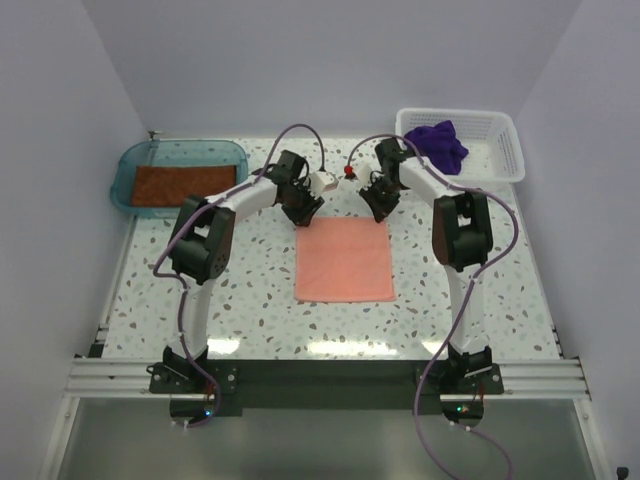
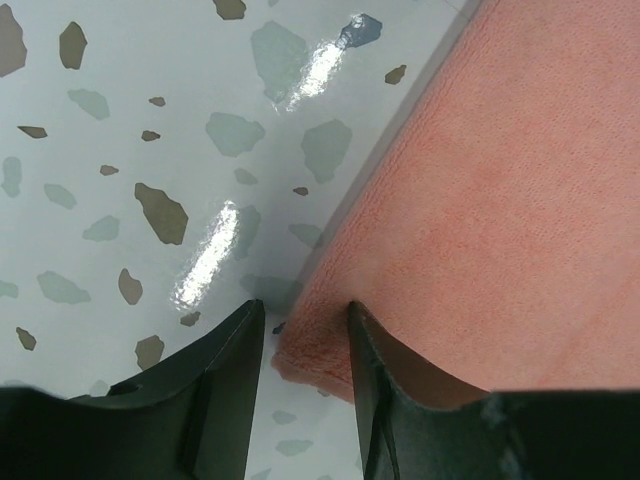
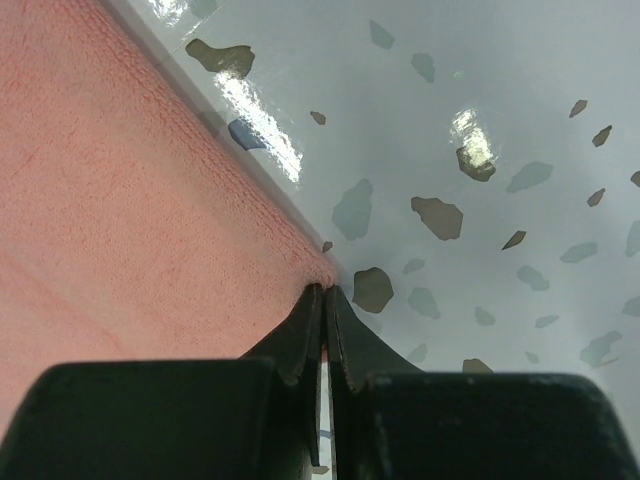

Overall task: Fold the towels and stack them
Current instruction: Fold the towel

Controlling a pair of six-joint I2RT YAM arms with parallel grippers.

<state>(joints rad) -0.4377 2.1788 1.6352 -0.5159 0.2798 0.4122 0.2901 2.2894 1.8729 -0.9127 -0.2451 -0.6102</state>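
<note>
- The salmon pink terry-cloth towel (image 1: 344, 260) lies flat at the middle of the speckled table (image 1: 230, 300).
- The left end effector (image 2: 300, 312) is spread, straddling the towel's far left corner.
- The right end effector (image 3: 325, 292) is pressed together at the far right corner; whether it catches cloth is unclear.
- The rust brown towel (image 1: 185, 183) lies in the teal translucent plastic tray (image 1: 180, 146).
- The deep purple towel (image 1: 440, 143) sits in the white mesh basket (image 1: 505, 150).
</note>
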